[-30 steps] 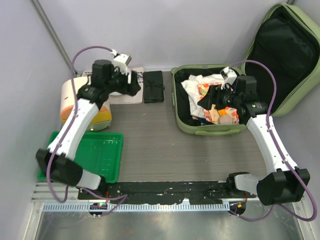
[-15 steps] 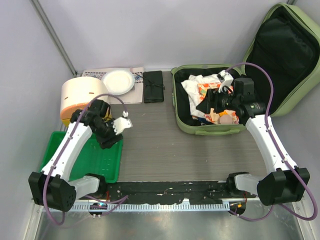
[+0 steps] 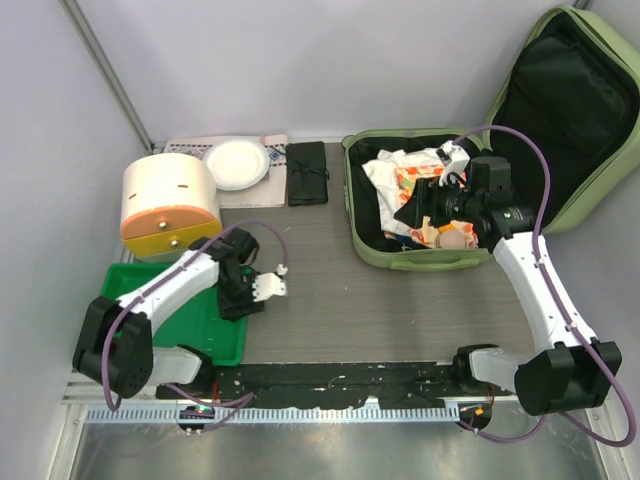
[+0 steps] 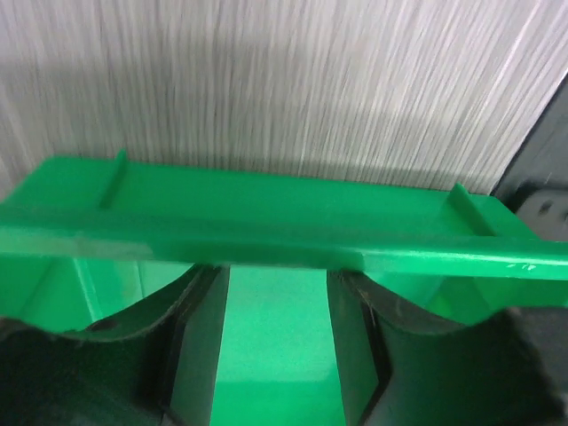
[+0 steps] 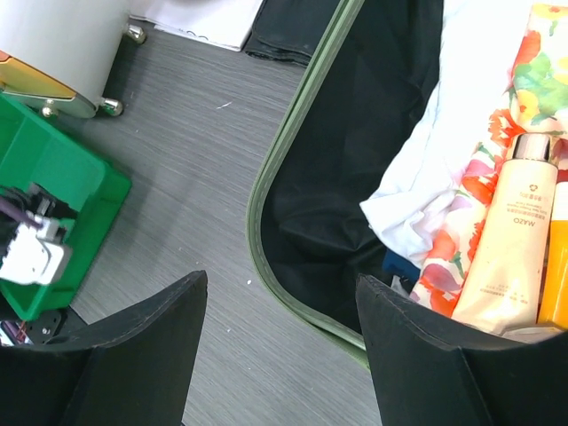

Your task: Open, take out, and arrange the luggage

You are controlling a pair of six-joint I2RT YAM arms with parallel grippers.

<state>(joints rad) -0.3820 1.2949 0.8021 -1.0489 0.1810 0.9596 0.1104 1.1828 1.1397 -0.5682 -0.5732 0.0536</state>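
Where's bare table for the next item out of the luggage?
Widest bare patch: centre table between green tray and luggage, in front of black pouch. Also the strip between luggage front and the near rail. Crowded: back-left, with round container, plate, pouch.

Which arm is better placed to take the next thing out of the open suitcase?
Right. The right gripper hangs over the open luggage, jaws spread by the clothes and bottle; the left gripper is off at the green tray.
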